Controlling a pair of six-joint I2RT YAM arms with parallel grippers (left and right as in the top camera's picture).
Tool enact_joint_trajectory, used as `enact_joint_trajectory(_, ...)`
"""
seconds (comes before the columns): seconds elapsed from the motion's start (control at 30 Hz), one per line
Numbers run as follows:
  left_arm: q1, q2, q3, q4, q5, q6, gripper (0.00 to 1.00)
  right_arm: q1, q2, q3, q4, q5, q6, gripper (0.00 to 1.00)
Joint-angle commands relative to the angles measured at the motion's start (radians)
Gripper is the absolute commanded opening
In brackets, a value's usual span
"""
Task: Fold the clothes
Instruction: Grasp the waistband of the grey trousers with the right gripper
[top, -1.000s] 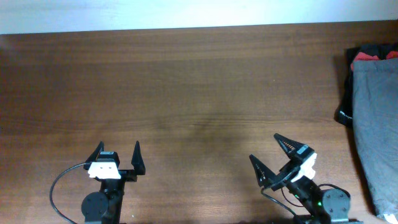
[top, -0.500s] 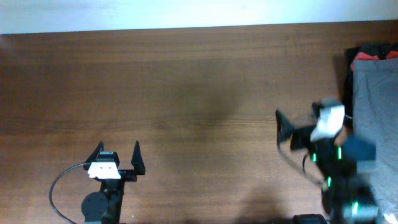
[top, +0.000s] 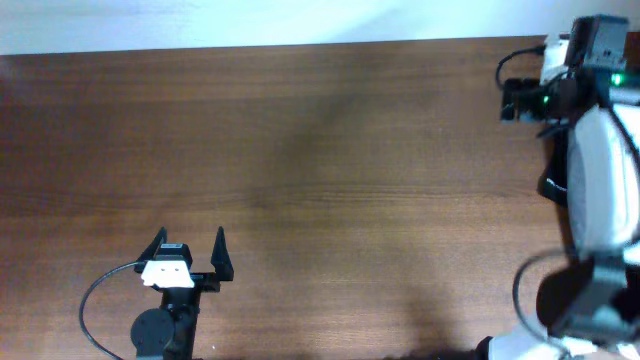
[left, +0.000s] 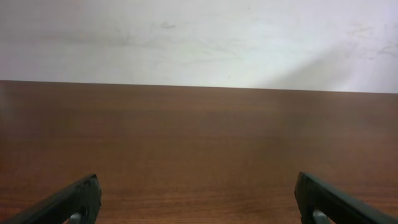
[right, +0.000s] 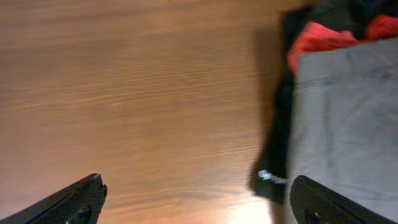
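- Brown wood grain is running across the whole wooden table (top: 320, 150), and a pale wall (left: 199, 37) is rising behind its far edge in the left wrist view.
- The left gripper (top: 190, 240) is hovering over the near left of the table, its two dark fingers (left: 74, 202) standing wide apart with only bare wood between them.
- A thin black cable (top: 95, 300) is looping out beside the left gripper and wrist.
- The right arm (top: 600, 180) is stretching up along the right edge of the table to the far right corner, and in the overhead view it is covering most of the pile lying there.
- The right gripper (right: 199, 202) is hanging over that corner with its fingers spread wide and gripping nothing; one fingertip is showing over bare wood, the other over the cloth.
- The grey garment (right: 348, 124) is lying flat at the table's right edge, on top of the pile.
- A dark garment (right: 277, 143) is poking out from under its left side, and a red cloth (right: 317, 37) is showing just beyond its far edge.
- The right wrist view is coming through blurred, so seams and buttons are not showing.
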Motion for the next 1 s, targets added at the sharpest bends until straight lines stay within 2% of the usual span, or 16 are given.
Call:
enact_joint_trajectory(0.0,0.005,-0.008,-0.006,-0.002,-0.007,0.02,0.99,-0.047,0.066,0.047,0.009,0.076,-0.015,0.99)
enact_joint_trajectory(0.3,0.005,-0.008,-0.006,-0.002,-0.007,0.02,0.99,-0.124,0.159,0.047,0.219,0.089,-0.016,0.99)
enact_joint_trajectory(0.5,0.006,-0.008,-0.006,-0.002,-0.007,0.02,0.99,-0.117,0.247,0.047,0.313,0.222,-0.087,1.0)
enact_joint_trajectory(0.73,0.006,-0.008,-0.006,-0.002,-0.007,0.02,0.99,-0.117,0.374,0.047,0.376,0.425,-0.087,1.0)
enact_joint_trajectory(0.8,0.005,-0.008,-0.006,-0.002,-0.007,0.02,0.99,-0.117,0.398,0.047,0.391,0.445,-0.086,0.99)
enact_joint_trajectory(0.97,0.006,-0.008,-0.006,-0.002,-0.007,0.02,0.99,-0.118,0.428,0.047,0.422,0.447,-0.086,0.88)
